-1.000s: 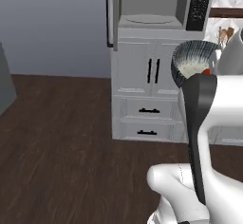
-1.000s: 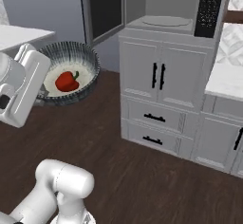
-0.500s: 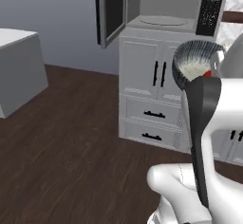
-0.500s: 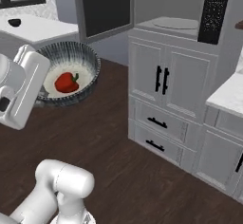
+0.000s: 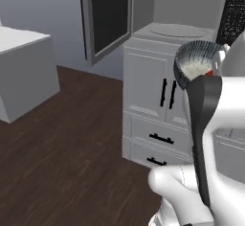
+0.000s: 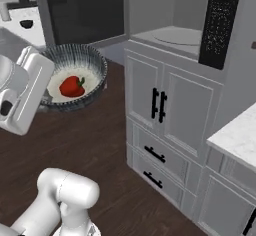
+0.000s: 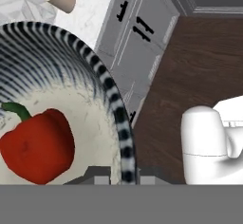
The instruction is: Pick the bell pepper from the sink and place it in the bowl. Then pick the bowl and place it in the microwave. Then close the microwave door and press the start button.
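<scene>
A: Where is your bowl (image 6: 75,75)?

B: Left of centre in the right base view, held up in the air over the dark wood floor (image 6: 100,145), beside the white hand. In the left base view its rim shows at centre right, above the dark arm link.

A: And the bell pepper (image 6: 72,86)?

B: Lying inside the bowl on the pale inner surface. In the hand view you see it at lower left, red, with its green stem pointing up and left.

A: What of your gripper (image 7: 116,179)?

B: Its tips sit at the bottom of the hand view, one on either side of the bowl's striped rim, closed on it.

A: The microwave (image 6: 182,32)?

B: Top centre of the right base view, cavity and turntable showing, above the grey cabinet (image 6: 165,115). You see the microwave door (image 5: 107,16) swung wide at the top of the left base view.
</scene>
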Available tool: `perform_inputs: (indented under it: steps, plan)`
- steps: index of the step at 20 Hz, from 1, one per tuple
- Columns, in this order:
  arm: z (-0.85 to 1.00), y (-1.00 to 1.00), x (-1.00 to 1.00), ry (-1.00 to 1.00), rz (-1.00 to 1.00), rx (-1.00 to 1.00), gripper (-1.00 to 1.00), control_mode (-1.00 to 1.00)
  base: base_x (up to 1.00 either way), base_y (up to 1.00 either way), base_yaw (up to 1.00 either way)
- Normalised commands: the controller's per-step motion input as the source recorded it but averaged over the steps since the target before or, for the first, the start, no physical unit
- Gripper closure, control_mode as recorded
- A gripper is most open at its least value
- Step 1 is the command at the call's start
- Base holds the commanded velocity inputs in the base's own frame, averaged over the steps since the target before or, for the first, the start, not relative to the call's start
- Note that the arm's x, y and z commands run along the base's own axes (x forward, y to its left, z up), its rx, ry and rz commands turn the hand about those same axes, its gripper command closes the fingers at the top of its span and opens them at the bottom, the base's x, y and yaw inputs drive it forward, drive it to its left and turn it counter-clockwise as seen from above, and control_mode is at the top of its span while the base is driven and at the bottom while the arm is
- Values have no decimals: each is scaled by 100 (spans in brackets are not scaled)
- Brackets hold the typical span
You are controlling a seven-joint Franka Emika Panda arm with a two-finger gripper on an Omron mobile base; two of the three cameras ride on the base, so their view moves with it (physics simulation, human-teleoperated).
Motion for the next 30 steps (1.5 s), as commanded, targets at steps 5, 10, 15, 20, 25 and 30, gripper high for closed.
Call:
perform_inputs:
  steps: [5,10,15,20,25,30]
  plan:
    - [0,0,0,0,0,0,100,100,56,-84,34]
    - [0,0,0,0,0,0,100,100,53,-46,21]
    - [0,0,0,0,0,0,100,100,38,-9,16]
    - [0,0,0,0,0,0,100,100,20,-39,37]
    - [0,0,0,0,0,0,100,100,31,-31,8]
    - [0,0,0,0,0,0,100,100,62,12,-14]
